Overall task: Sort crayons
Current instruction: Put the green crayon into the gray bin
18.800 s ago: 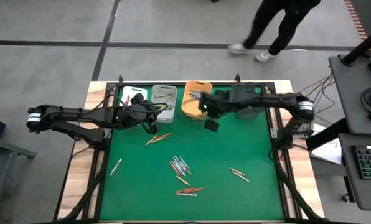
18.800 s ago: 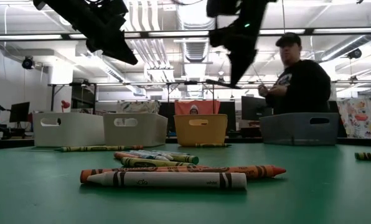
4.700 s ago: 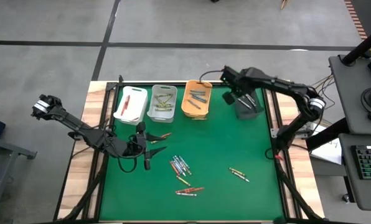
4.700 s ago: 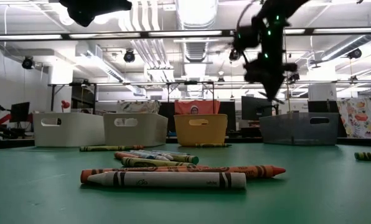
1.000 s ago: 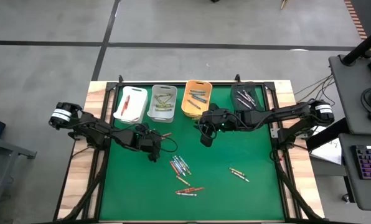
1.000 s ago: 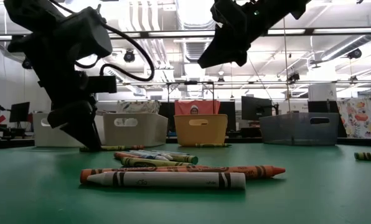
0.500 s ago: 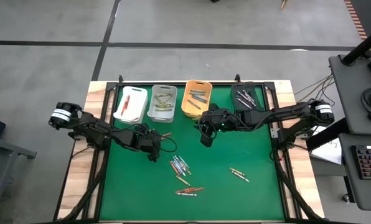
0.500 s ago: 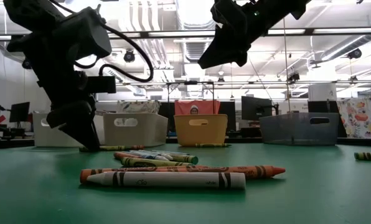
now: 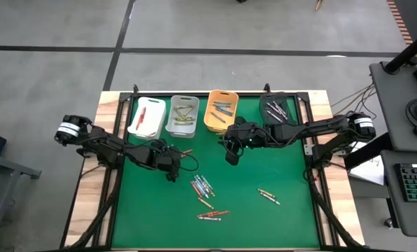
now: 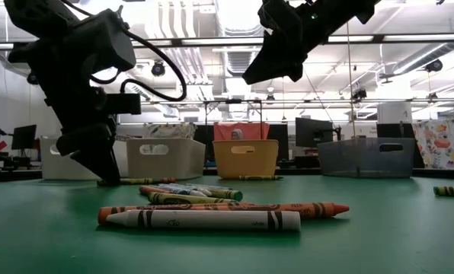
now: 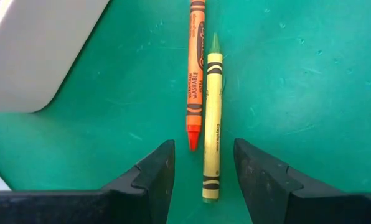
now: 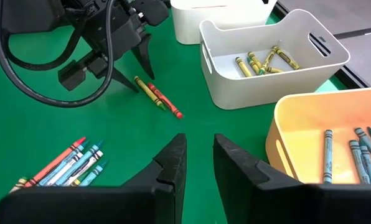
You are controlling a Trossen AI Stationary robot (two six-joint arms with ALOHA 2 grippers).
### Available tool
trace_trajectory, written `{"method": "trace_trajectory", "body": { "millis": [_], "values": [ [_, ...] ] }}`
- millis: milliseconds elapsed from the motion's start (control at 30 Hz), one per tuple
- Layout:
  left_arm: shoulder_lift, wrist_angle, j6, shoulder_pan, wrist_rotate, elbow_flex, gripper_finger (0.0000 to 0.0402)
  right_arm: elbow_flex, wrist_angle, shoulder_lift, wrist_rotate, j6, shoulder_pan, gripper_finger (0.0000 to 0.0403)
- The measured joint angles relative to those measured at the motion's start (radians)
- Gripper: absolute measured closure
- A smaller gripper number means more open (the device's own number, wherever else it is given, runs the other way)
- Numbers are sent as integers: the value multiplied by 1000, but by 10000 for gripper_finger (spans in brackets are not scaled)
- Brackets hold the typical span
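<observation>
An orange crayon (image 11: 196, 74) and a yellow-green crayon (image 11: 211, 118) lie side by side on the green mat, just in front of the grey bin (image 9: 183, 115). My left gripper (image 11: 204, 180) stands low over their near ends, open, one finger on either side and neither touching them. It also shows in the right wrist view as the left gripper (image 12: 142, 59). My right gripper (image 12: 201, 165) hangs high above the mat's middle, right gripper (image 9: 231, 155), narrowly open with nothing between its fingers. More crayons (image 9: 203, 187) lie loose on the mat.
Along the far edge stand a white bin (image 9: 147, 117) holding a red crayon, the grey bin with yellow-green ones, an orange bin (image 9: 221, 110) with blue ones and a dark bin (image 9: 278, 112). Crayons (image 9: 212, 213) and crayons (image 9: 268, 194) lie nearer the front.
</observation>
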Motion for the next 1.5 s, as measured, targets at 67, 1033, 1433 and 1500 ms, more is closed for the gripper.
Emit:
{"method": "trace_trajectory", "body": {
  "millis": [67,1033,1433,1500],
  "values": [
    [0,-1,0,0,1,0,254,0,0,0,0,0,0,335],
    [2,-64,6,-6,124,43,355,0,-1,0,0,-1,0,325],
    [-11,-75,17,-14,116,44,399,0,-1,0,0,-2,0,335],
    [-26,-96,17,-22,117,47,399,0,-1,0,0,-2,0,334]
  ]
}}
